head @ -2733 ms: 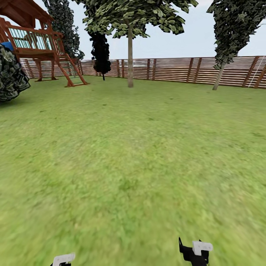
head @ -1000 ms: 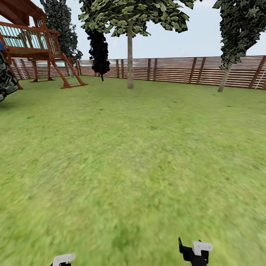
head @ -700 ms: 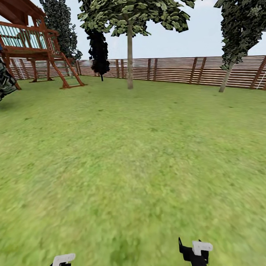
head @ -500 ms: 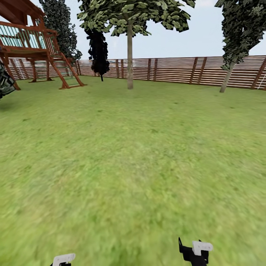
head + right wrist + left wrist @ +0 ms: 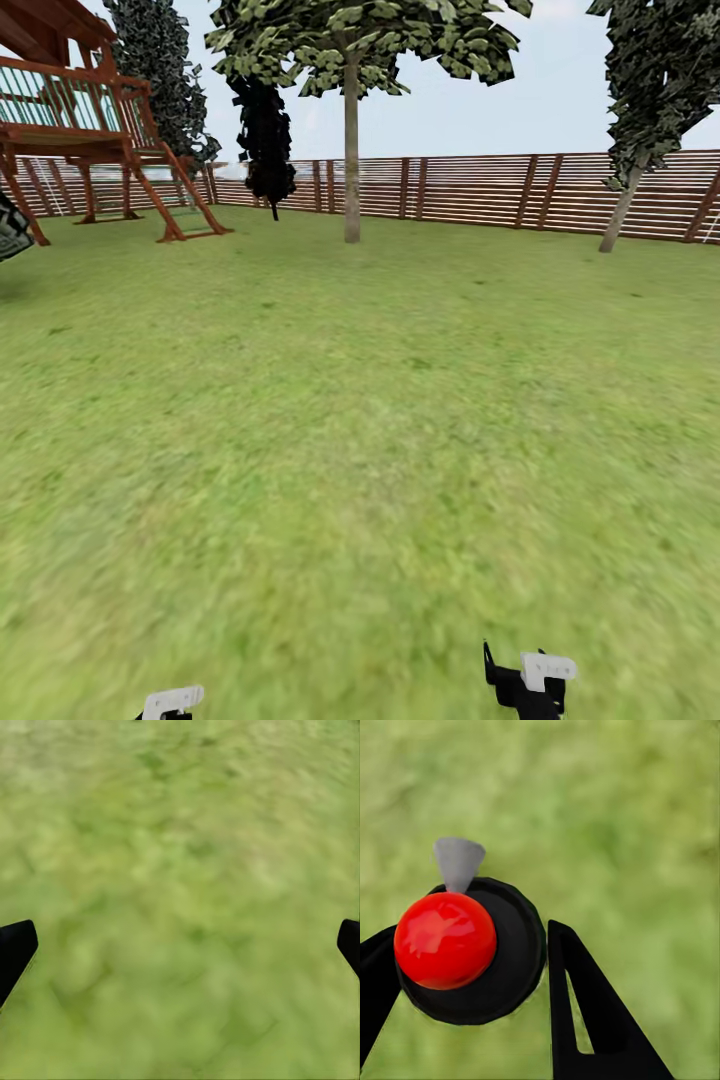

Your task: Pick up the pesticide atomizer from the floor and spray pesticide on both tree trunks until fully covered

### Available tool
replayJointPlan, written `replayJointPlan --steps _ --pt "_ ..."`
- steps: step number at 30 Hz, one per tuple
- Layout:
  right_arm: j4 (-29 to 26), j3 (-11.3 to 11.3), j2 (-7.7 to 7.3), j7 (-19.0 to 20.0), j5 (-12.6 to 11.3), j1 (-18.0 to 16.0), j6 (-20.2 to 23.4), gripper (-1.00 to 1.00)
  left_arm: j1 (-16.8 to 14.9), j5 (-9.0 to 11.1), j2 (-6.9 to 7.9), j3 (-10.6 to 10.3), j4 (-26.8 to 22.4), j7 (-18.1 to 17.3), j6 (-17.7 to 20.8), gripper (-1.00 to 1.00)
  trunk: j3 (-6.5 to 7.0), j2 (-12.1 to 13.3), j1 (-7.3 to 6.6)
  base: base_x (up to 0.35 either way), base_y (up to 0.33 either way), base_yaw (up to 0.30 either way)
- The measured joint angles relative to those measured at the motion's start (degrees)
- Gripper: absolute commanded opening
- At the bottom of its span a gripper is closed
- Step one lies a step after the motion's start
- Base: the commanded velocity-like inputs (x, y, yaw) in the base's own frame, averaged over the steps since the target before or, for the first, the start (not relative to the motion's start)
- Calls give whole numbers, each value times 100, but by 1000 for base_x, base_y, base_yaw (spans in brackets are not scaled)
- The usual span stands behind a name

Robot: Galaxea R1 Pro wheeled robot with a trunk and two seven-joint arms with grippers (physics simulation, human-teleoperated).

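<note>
The pesticide atomizer [image 5: 450, 945] has a round black body, a glossy red ball top and a small grey cone nozzle. My left gripper [image 5: 469, 956] is shut on it, one black finger on each side, over blurry lawn [image 5: 645, 832]. My right gripper [image 5: 182, 945] is open with nothing between its fingers, its tips at the picture's edges over grass. In the head view both wrists, left [image 5: 172, 702] and right [image 5: 530, 680], peek in at the bottom edge. Far ahead stands a tree with a straight pale trunk [image 5: 352, 160]. A leaning pale trunk [image 5: 620, 215] under dark foliage stands at the far right.
Wide green lawn [image 5: 360, 420] stretches ahead to a brown slat fence [image 5: 480, 190]. A red-brown wooden play tower [image 5: 90, 130] stands at the far left, with dark thin-stemmed trees [image 5: 265, 130] behind it. A dark bush [image 5: 8, 230] cuts in at the left edge.
The whole view has crept forward: the play tower and bush slid left, the right tree slid right. Both grippers keep their places, the left still holding the atomizer.
</note>
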Motion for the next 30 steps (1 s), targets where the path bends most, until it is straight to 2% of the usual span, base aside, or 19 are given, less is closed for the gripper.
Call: replayJointPlan --steps 30 --pt "-1 0 -3 -9 0 -2 0 100 -3 0 0 0 0 0 -10 -100 0 0 0 338 0 0"
